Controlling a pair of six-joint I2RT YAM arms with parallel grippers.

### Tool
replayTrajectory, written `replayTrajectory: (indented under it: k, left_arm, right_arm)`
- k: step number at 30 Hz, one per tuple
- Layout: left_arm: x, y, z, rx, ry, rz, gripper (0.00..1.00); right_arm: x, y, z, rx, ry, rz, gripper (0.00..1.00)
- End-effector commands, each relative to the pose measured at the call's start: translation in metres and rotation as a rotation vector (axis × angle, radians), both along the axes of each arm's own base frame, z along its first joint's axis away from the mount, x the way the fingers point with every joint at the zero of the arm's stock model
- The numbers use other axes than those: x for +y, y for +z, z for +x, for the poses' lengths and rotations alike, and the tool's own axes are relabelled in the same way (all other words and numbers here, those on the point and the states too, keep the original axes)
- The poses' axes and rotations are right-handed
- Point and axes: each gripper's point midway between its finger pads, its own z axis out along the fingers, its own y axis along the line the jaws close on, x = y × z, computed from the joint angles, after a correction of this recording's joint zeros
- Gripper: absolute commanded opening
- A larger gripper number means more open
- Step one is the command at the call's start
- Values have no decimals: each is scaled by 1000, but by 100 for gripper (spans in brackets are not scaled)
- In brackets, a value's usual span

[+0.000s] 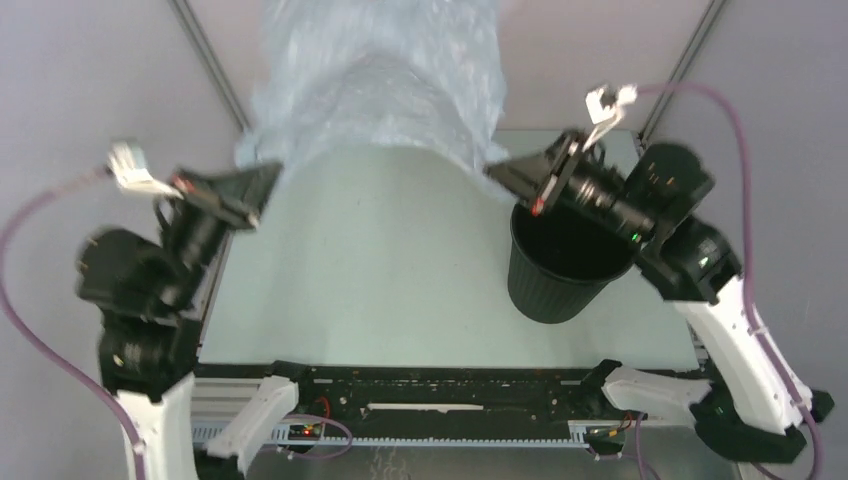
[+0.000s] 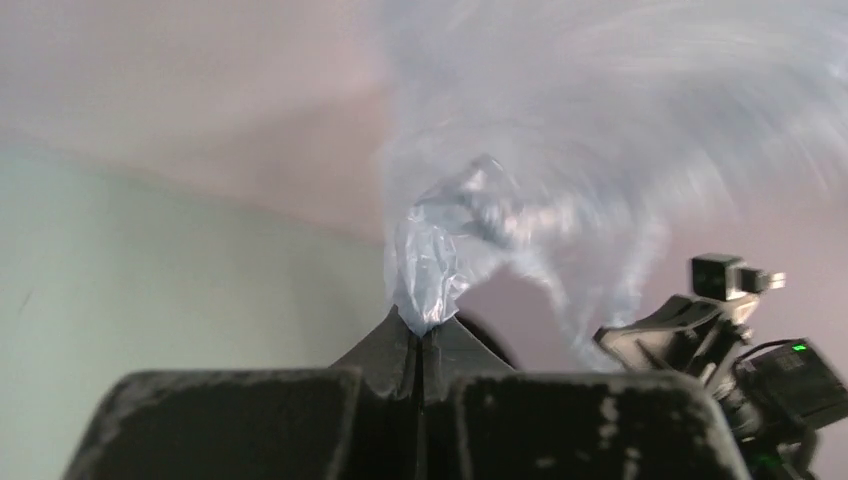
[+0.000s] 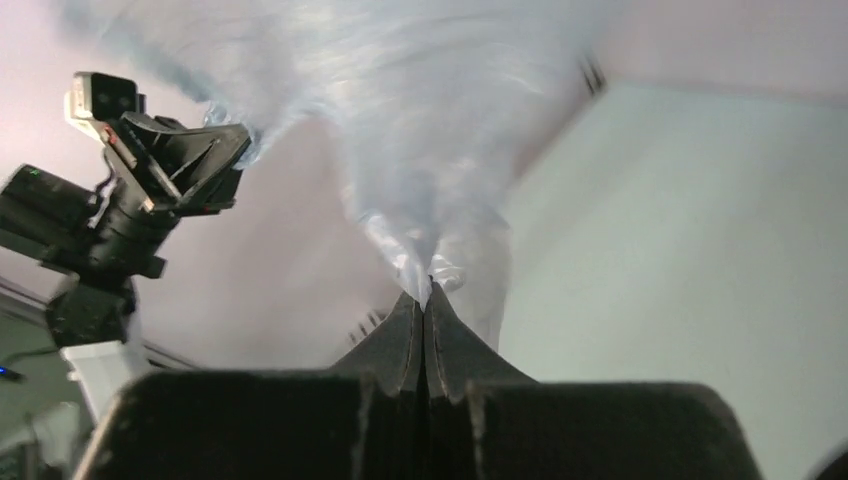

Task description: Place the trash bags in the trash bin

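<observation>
The pale blue translucent trash bag (image 1: 385, 80) hangs spread between both grippers, lifted high above the table and blurred. My left gripper (image 1: 272, 178) is shut on the bag's left corner; the wrist view shows film bunched at its tips (image 2: 430, 325). My right gripper (image 1: 497, 172) is shut on the bag's right corner, with film pinched at its tips (image 3: 428, 297). The black ribbed trash bin (image 1: 560, 270) stands upright on the table at the right, just below and beside my right gripper. Its mouth is open; the inside is too dark to read.
The pale green table top (image 1: 400, 260) lies under the bag. Metal frame struts (image 1: 210, 50) run up at the back left and back right (image 1: 690, 60). The arm bases and a black rail (image 1: 440, 385) line the near edge.
</observation>
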Motion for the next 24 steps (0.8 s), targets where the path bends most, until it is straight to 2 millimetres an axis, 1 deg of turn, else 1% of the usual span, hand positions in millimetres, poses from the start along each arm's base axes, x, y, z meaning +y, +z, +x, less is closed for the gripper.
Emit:
replayTrajectory:
  k: [1, 2, 3, 4, 5, 6, 7, 9, 10, 12, 13, 14, 15, 16, 18, 19, 20, 21, 22, 23, 24]
  left_arm:
    - [14, -264, 31, 635, 103, 113, 0]
    - [6, -311, 20, 739, 45, 118, 0]
    - [-2, -355, 5, 833, -14, 116, 0]
    - [-6, -388, -11, 906, -45, 105, 0]
    - [-6, -408, -23, 939, -55, 101, 0]
    - [-3, -417, -32, 939, -44, 99, 0]
    - [1, -418, -37, 926, -19, 100, 0]
    - [9, -403, -37, 844, 27, 95, 0]
    - [11, -390, -33, 804, 46, 92, 0]
    - [12, -365, -21, 757, 58, 90, 0]
    - [10, -350, -13, 744, 51, 93, 0]
    - [8, -332, -2, 727, 42, 98, 0]
    - [4, -316, 12, 729, 27, 111, 0]
    - [1, -285, 26, 688, 13, 125, 0]
    - [-1, -211, 47, 575, 10, 144, 0]
    - [-1, -164, 55, 494, 13, 143, 0]
    - [-1, -119, 57, 414, 16, 135, 0]
    - [-2, -68, 54, 318, 12, 113, 0]
    - [-3, -21, 47, 223, 3, 81, 0]
    - [-6, 21, 37, 130, -20, 45, 0]
    - [-10, 58, 24, 34, -52, 14, 0]
  right_arm:
    - [19, -192, 24, 359, -7, -227, 0]
    - [20, -231, 14, 448, 22, -288, 0]
    - [21, -259, 0, 524, 57, -342, 0]
    - [23, -282, -13, 573, 84, -393, 0]
    - [24, -297, -25, 594, 97, -440, 0]
    - [25, -306, -35, 591, 108, -478, 0]
    - [27, -310, -41, 574, 113, -505, 0]
    - [31, -307, -46, 525, 125, -517, 0]
    - [33, -302, -43, 507, 127, -501, 0]
    - [35, -285, -31, 477, 118, -447, 0]
    - [36, -274, -21, 461, 111, -414, 0]
    - [35, -259, -6, 440, 91, -381, 0]
    - [36, -242, 5, 418, 83, -357, 0]
    - [38, -208, 19, 364, 72, -320, 0]
    - [40, -147, 41, 261, 48, -291, 0]
    - [40, -112, 48, 189, 37, -284, 0]
    - [40, -75, 52, 129, 25, -269, 0]
    - [38, -48, 52, 94, 19, -264, 0]
    - [33, -6, 48, 18, 11, -217, 0]
    - [29, 26, 44, -46, 2, -173, 0]
    - [24, 54, 38, -108, -6, -124, 0]
